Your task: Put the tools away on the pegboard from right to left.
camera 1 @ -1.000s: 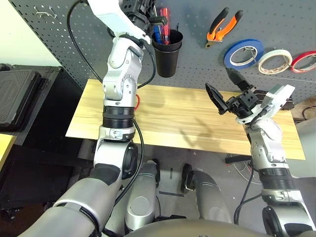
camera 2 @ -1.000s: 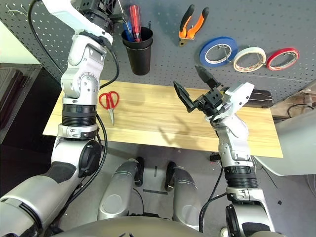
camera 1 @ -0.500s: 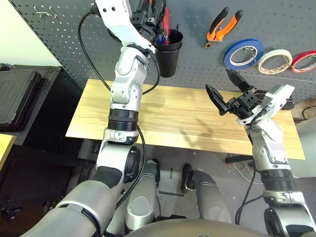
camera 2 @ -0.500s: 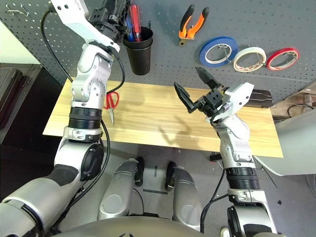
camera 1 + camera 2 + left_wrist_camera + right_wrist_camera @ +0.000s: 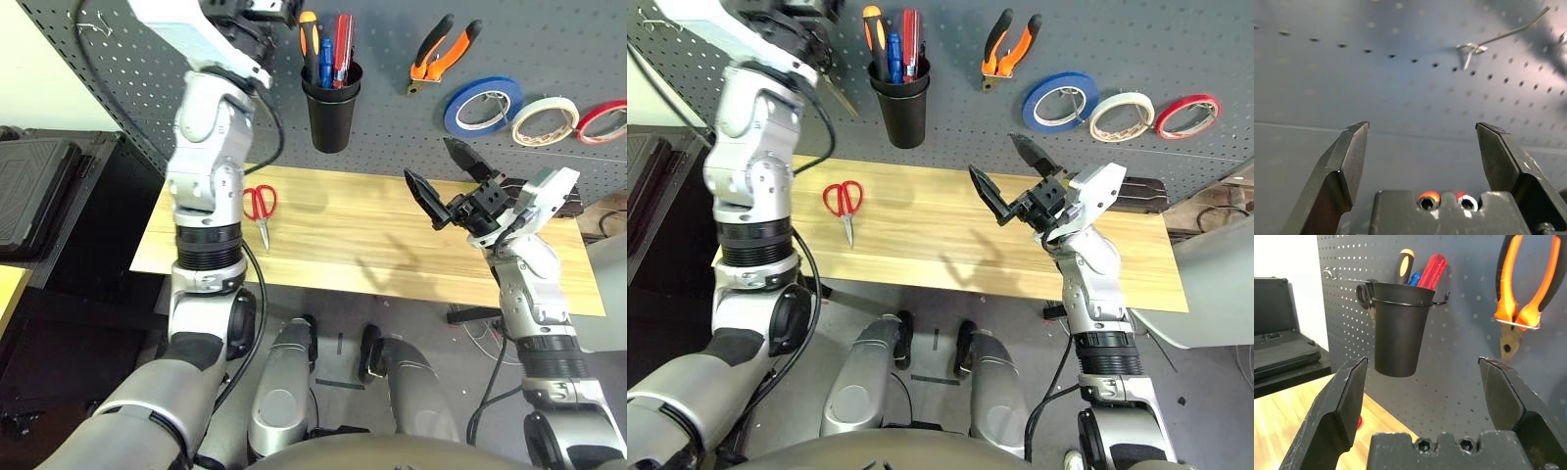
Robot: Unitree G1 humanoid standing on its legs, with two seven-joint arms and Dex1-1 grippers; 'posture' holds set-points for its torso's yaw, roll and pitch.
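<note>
Now the left hand, fingers wide and empty, is away from the black cup, where the screwdriver stands; the right hand stays wide open.

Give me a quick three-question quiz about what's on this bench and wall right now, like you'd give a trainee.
1. True or false: the red-handled scissors already hang on the pegboard.
2. Which tool hangs just left of the blue tape roll? A) hammer B) pliers C) wrench
3. Fill in: the screwdriver stands in the black ____.

Key:
1. False; they lie on the wooden table.
2. B, the orange-and-black pliers.
3. Cup. Both the left gripper and the right gripper have their fingers open and hold nothing.
</note>
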